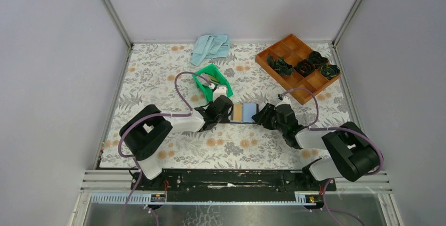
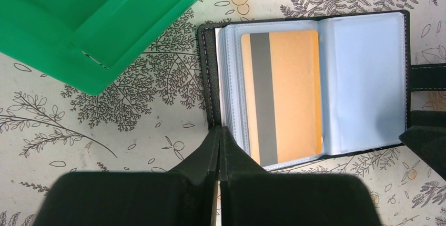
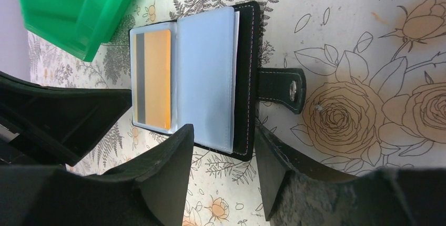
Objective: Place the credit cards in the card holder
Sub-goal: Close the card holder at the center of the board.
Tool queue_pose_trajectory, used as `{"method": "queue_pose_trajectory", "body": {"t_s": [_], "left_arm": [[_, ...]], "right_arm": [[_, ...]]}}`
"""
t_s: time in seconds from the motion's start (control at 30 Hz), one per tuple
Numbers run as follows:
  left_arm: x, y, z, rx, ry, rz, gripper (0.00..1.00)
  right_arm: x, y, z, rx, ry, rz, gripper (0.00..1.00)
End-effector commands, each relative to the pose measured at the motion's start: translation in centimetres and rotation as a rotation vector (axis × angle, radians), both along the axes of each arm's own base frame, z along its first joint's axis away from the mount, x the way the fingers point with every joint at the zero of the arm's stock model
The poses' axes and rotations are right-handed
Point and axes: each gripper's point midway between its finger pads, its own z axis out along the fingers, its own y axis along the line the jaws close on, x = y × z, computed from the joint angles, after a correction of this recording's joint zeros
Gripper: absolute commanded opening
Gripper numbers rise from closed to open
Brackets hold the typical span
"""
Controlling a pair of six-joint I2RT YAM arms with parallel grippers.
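Steadying the open holder (image 2: pixel 363 79) looks like the step: it lies flat between the arms, one orange card (image 2: pixel 284 94) in its left sleeve, right sleeve apparently empty. Left gripper (image 2: pixel 220 131) has fingers pressed together, tips at the holder's outer left edge; right gripper (image 3: pixel 222 131) has fingers apart, straddling the tab-side cover, not clamped. Best bet: pin that cover down gently so the sleeves lie flat, avoid shoving the holder toward the bin (image 2: pixel 105 37).
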Motion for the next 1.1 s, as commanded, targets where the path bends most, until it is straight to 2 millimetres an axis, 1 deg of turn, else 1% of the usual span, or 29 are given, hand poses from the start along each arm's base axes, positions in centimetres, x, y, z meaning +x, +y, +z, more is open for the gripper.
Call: {"method": "queue_pose_trajectory", "body": {"t_s": [0.0, 0.33, 0.53, 0.73, 1.07], "left_arm": [[-2.9, 2.6, -4.6, 0.143, 0.129, -0.024, 0.00], [-2.9, 2.6, -4.7, 0.142, 0.131, -0.023, 0.00], [-3.0, 2.7, -4.8, 0.145, 0.134, -0.024, 0.00], [-2.9, 2.5, -4.9, 0.143, 0.135, -0.026, 0.00], [-3.0, 2.5, -4.8, 0.138, 0.138, -0.023, 0.00]], "right_arm": [[-1.4, -0.1, -1.1, 0.043, 0.043, -0.001, 0.54], [-1.4, 0.7, 1.3, 0.207, -0.068, -0.010, 0.54], [-1.4, 0.7, 2.5, 0.244, -0.124, -0.012, 0.54], [-1.5, 0.5, 3.0, 0.239, -0.149, -0.009, 0.53], [-0.4, 1.2, 3.1, 0.246, -0.165, 0.003, 0.49]]}}
